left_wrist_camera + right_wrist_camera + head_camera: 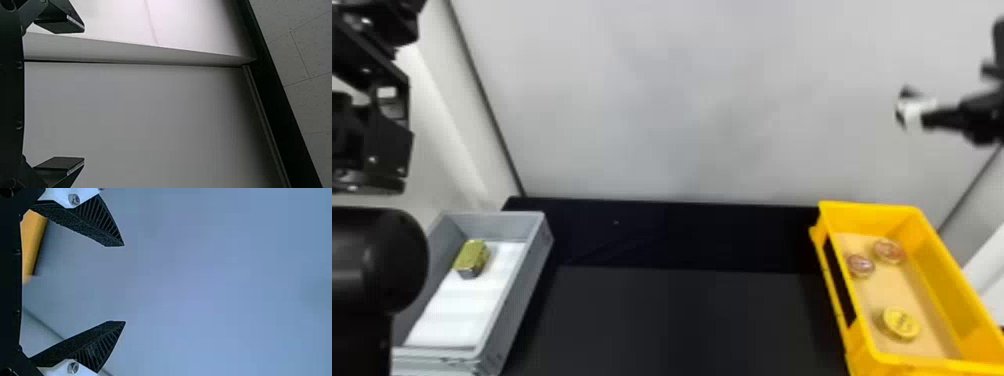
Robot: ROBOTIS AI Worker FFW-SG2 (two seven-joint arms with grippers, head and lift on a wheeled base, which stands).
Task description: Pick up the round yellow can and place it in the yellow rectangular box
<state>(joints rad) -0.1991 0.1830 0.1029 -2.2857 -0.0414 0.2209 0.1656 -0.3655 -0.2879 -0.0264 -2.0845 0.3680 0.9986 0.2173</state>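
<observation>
The round yellow can [901,323] lies inside the yellow rectangular box [872,210], toward its near end, on the tan bottom. Up at the right edge of the head view is my right gripper [907,107], high above and beyond the box. In the right wrist view the right gripper [124,284] is open, its two ribbed fingers wide apart with nothing between them. My left arm is raised at the left edge of the head view; the left gripper [84,94] stands open and holds nothing in the left wrist view.
Two round reddish cans [860,266] sit in the far half of the yellow box. At the left stands a grey box [534,260] with a gold-topped rectangular can [472,256] on a white sheet. A black table [682,320] lies between the boxes, with a pale wall behind.
</observation>
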